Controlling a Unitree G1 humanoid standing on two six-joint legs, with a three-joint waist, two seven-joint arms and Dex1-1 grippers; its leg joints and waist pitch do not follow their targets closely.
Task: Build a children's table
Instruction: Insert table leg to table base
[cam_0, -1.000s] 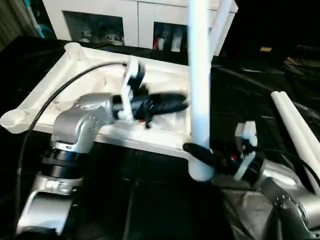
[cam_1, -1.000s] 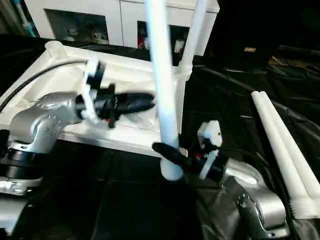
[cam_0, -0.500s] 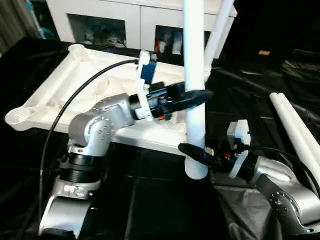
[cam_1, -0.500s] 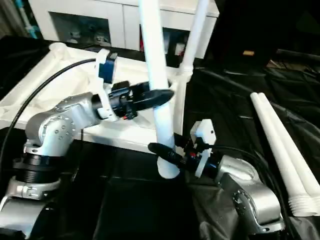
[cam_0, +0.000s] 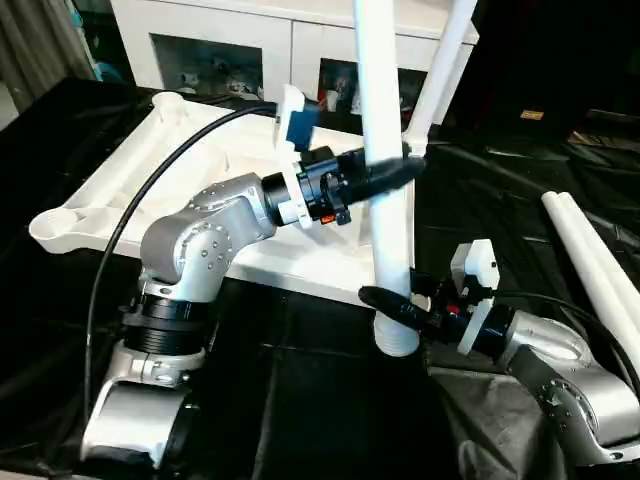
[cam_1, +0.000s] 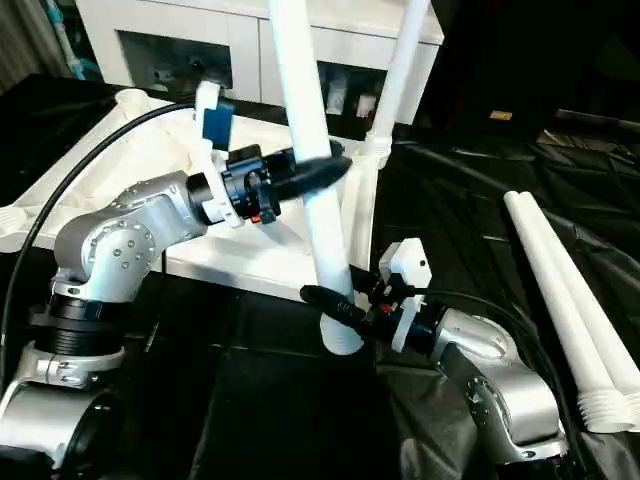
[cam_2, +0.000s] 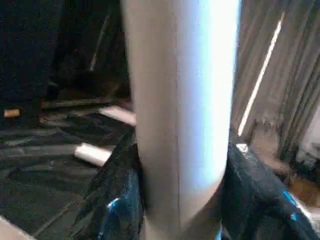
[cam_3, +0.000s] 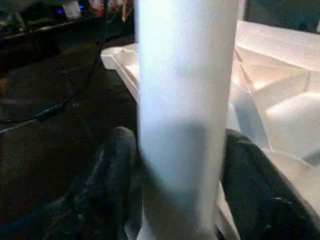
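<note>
**A:** Where is the leg you work on now?

**B:** The leg (cam_0: 385, 170) stands almost upright at the near corner of the table top (cam_0: 150, 170), which lies upside down on the black cloth (cam_0: 300, 400). Its thick end is just beside that corner's socket, on the side toward me. I cannot tell if it is already in.

**A:** And your grippers?

**B:** My right gripper (cam_0: 392, 305) is around the leg low down, one black finger on each side, half open and closed on the tube. My left gripper (cam_0: 395, 172) is higher on the same leg, fingers on both sides too.

**A:** What changed in the last second?

**B:** My left gripper was over the ribbed underside of the top, away from the leg. It has swung across and now is on the leg, above the right one. I judge this gives me two holds, so I can steer the leg straight into the socket.

**A:** The other legs?

**B:** One stands already at the far corner (cam_0: 440, 60). Two lie on the cloth, well apart from the top, at my right (cam_0: 590, 250).
</note>
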